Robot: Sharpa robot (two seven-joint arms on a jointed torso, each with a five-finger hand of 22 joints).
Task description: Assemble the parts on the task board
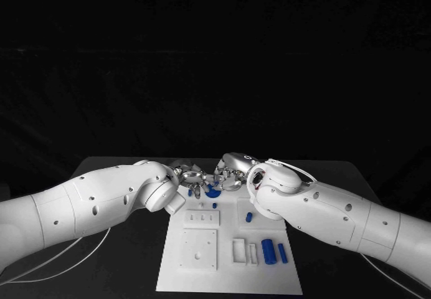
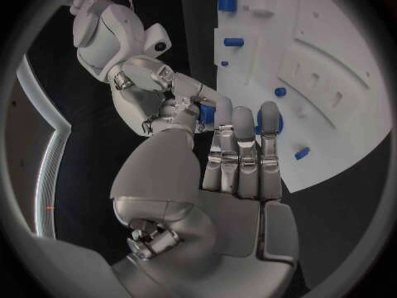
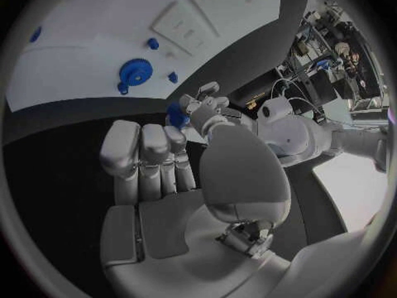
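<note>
At the far end of the white task board (image 1: pixel 269 277) my two hands meet fingertip to fingertip. A small blue part (image 2: pixel 205 114) (image 3: pixel 176 114) sits between them. The left hand (image 1: pixel 191 177) (image 2: pixel 240 152) has thumb and first finger at it, not yet closed, its other fingers straight. The right hand (image 1: pixel 233 169) (image 3: pixel 153 155) has thumb and fingertips on the same part. Just below the hands a blue gear (image 1: pixel 213 192) (image 3: pixel 132 69) (image 2: pixel 270 121) lies on the board.
Two blue cylinders (image 1: pixel 268 250) (image 1: pixel 282 252) and white blocks (image 1: pixel 239 250) lie on the board's near right. A short blue peg (image 1: pixel 249 217) stands mid-right. Raised white plates (image 1: pixel 202 217) (image 1: pixel 198 249) occupy the board's left half. Black table surrounds it.
</note>
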